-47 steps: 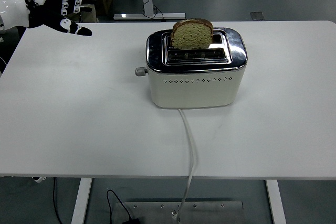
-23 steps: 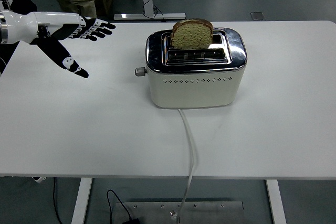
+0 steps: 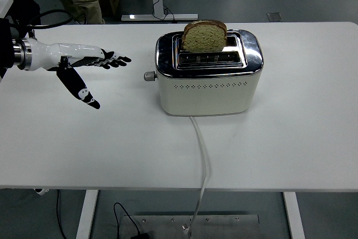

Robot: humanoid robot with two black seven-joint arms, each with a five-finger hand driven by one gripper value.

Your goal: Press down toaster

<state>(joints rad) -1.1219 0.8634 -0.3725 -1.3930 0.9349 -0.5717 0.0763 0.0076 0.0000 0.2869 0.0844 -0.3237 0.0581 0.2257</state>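
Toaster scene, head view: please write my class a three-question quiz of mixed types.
1. True or false: the bread slice stands raised out of the toaster.
2. The left robot hand is: A) gripping the lever knob; B) open, left of the toaster, touching nothing; C) resting on the bread.
3. Fill in: the white cord runs off the table's ____ edge.

Key: 1 true; 2 B; 3 near.

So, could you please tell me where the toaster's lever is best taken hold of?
Take the small round knob sticking out of the toaster's left end. Come from the left, where the left hand hovers with fingers spread, and get a fingertip on top.
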